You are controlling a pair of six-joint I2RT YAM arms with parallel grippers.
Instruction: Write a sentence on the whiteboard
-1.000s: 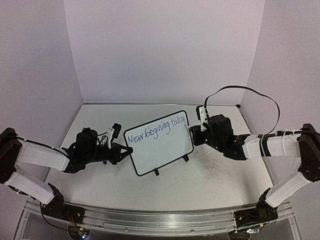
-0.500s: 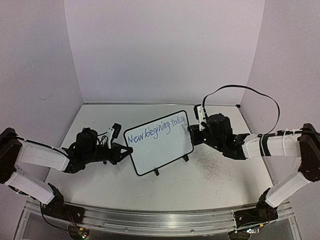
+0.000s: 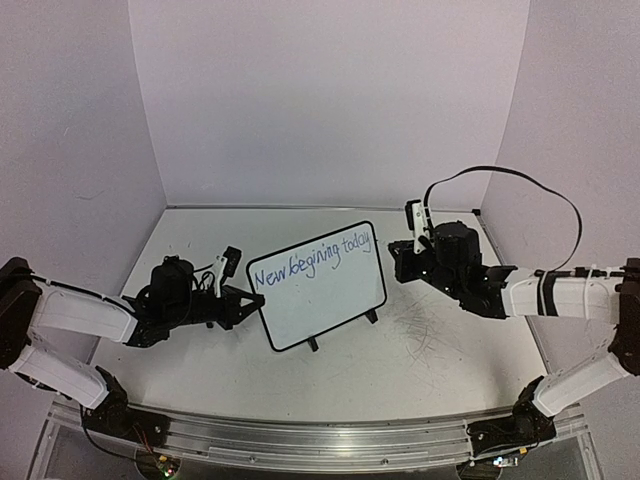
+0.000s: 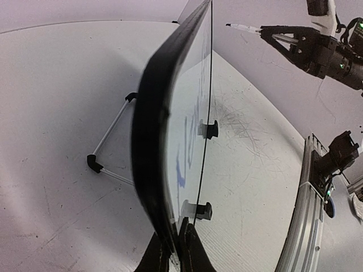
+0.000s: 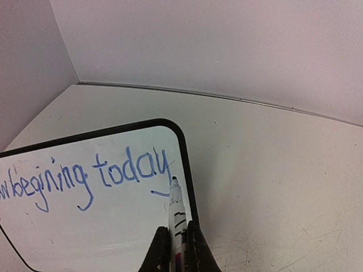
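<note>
The sentence [image 3: 310, 260] looks done: left tool [image 4: 173, 245] pinches the whiteboard [image 3: 325, 305], right tool [image 5: 177, 241] pinches the marker [image 5: 176, 207]; next, park it

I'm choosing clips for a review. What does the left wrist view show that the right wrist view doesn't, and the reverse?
Only the left wrist view: the whiteboard seen edge-on, its frame pinched by the left claw, the wire stand behind it, its two black feet, and the right claw off to the side, clear of the board.
Only the right wrist view: the sentence readable face-on, ending "begining today".
Both: the whiteboard, the marker held in the right claw, and the white table.
</note>
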